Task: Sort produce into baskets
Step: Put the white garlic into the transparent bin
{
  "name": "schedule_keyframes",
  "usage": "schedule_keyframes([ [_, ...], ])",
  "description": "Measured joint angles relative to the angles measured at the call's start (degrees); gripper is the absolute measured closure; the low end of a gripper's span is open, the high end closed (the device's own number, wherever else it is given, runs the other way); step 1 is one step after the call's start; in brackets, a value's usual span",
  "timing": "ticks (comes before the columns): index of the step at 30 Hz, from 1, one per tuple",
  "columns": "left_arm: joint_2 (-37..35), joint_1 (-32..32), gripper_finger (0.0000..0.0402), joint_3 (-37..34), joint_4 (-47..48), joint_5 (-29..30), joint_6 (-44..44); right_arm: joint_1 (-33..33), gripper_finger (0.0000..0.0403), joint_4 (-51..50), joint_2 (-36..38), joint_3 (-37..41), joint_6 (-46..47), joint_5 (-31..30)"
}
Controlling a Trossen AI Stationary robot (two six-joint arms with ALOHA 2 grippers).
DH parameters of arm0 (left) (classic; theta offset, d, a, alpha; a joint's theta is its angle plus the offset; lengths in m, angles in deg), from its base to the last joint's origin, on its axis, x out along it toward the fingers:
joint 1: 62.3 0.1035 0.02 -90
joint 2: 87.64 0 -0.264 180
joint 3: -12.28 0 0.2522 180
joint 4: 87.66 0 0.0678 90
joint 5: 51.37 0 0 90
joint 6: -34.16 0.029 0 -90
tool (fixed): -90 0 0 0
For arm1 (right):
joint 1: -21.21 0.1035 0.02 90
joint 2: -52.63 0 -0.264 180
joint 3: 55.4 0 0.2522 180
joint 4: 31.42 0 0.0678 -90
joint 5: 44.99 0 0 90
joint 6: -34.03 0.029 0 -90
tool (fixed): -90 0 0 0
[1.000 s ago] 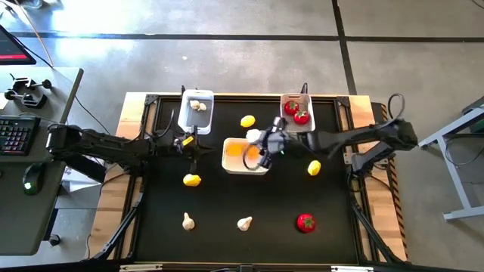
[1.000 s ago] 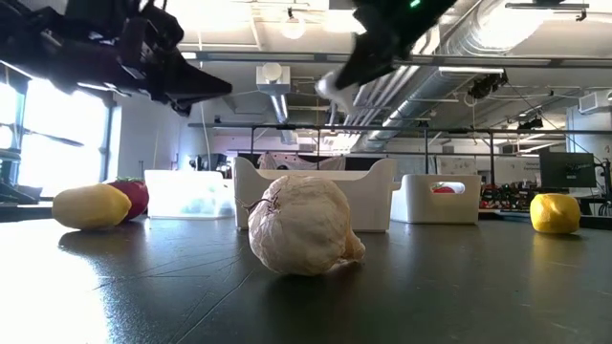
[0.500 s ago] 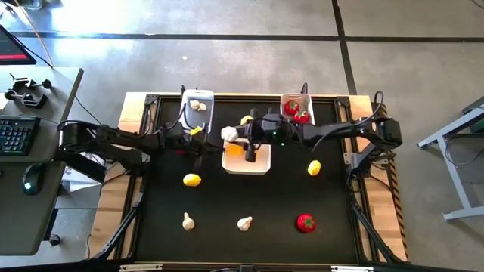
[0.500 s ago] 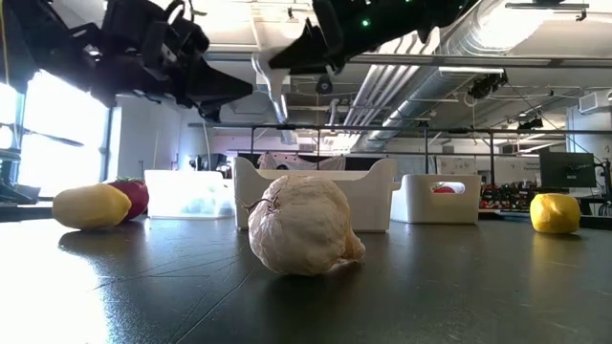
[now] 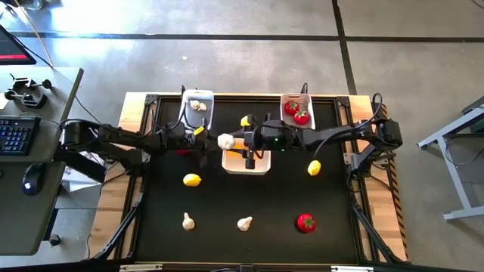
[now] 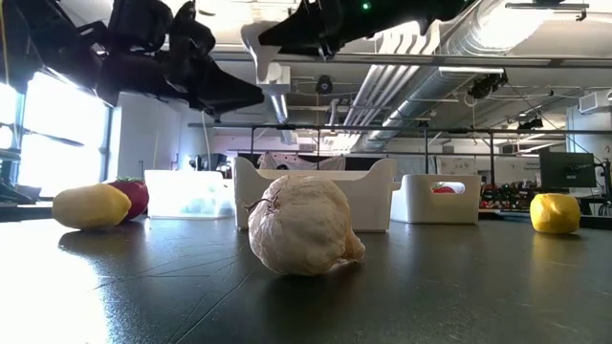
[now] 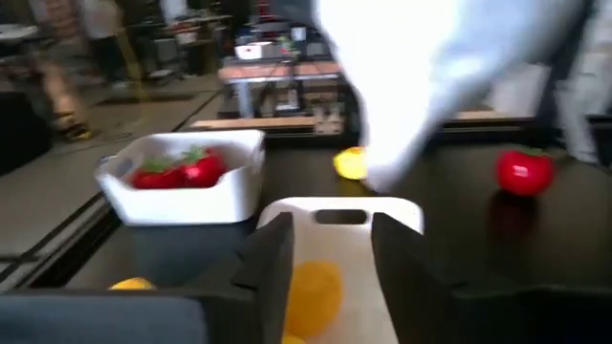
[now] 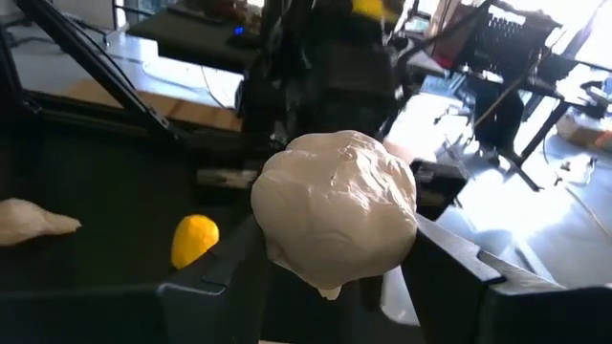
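Black table (image 5: 249,196) in a pipe-ceilinged workshop — right gripper (image 8: 335,250) clutching garlic (image 8: 337,205), left gripper (image 7: 330,250) seemingly parted, empty.

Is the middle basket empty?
No. The middle basket holds yellow lemons, seen inside it in the left wrist view.

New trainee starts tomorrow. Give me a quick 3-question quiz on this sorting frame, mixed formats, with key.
1. True or false: the right gripper is shut on a garlic bulb.
2. Which fruit lies in the bin at the table's far right? A) lemons B) red fruits C) garlic
3. Fill in: the loose pieces nearest the front edge are two garlic bulbs and one ____.

Key
1. True; the bulb sits clamped between its fingers, held above the table beside the middle bin.
2. B; two red fruits.
3. Red fruit.
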Motion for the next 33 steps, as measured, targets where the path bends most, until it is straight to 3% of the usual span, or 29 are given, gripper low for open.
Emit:
schedule_keyframes([
  [6,0.0,-2.3,0.0235,0.0,-2.0,-0.9,2.6,0.0,0.0213,0.7,0.0,0.0,-0.4,0.0],
  [16,0.0,-2.9,0.0248,0.0,-6.3,2.0,0.9,0.0,0.0213,1.1,0.0,0.0,0.7,0.0],
  [33,1.8,-5.3,0.0395,1.8,-6.9,2.9,7.6,0.0,0.0203,1.5,0.0,0.0,0.7,0.3],
])
